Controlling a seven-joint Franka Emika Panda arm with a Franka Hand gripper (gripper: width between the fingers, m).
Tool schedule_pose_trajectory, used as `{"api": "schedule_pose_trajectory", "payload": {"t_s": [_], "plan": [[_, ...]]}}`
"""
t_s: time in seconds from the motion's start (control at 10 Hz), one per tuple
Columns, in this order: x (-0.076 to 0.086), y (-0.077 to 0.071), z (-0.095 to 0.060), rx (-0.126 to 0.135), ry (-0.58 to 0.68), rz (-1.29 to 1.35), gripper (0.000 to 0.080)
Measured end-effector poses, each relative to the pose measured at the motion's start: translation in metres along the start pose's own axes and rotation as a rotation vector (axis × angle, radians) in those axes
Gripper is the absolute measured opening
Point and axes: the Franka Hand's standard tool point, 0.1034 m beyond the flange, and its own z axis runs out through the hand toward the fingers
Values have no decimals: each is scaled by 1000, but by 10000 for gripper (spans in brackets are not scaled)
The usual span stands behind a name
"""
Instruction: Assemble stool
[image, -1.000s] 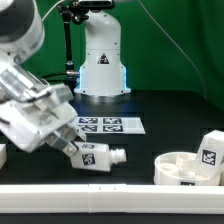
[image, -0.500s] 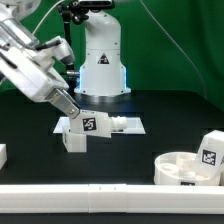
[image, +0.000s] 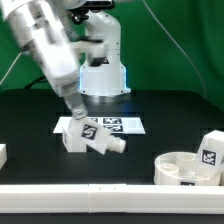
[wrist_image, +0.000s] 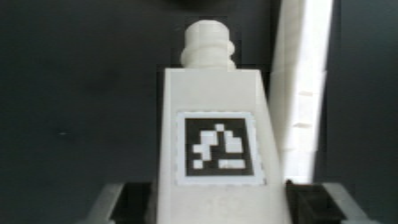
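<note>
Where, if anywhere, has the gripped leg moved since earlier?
Yes: in the exterior view the leg rose from below the marker board to overlap its left end.

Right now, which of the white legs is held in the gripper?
The tilted leg by the marker board, clamped in the gripper. The leg standing in the seat and the white piece at the exterior view's left edge sit untouched.

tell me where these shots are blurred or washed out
Exterior view: the arm is motion-smeared, the seat and marker board are sharp, and the white base looks bright. Wrist view: the leg fills the frame, a bit soft, its tag readable, its white face bright.
</note>
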Motion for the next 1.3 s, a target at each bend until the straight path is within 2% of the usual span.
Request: {"api": "schedule_pose_trajectory", "payload": {"t_s": [0.2, 0.3, 0.4, 0.7, 0.8, 1.0, 1.1, 1.2, 1.3], "plan": [[-30, -20, 1, -36, 78, -88, 340], [-39, -25, 5, -31, 96, -106, 340], [-44, -29, 8, 4, 153, -79, 340], [-73, -35, 19, 45, 232, -72, 340], [-88, -30, 26, 26, 262, -149, 340], [-106, -36, 24, -39, 294, -356, 340], [-97, -37, 13, -83, 268, -430, 340], [-90, -43, 4, -66, 279, -418, 340], [-92, -41, 7, -70, 278, -423, 340]]}}
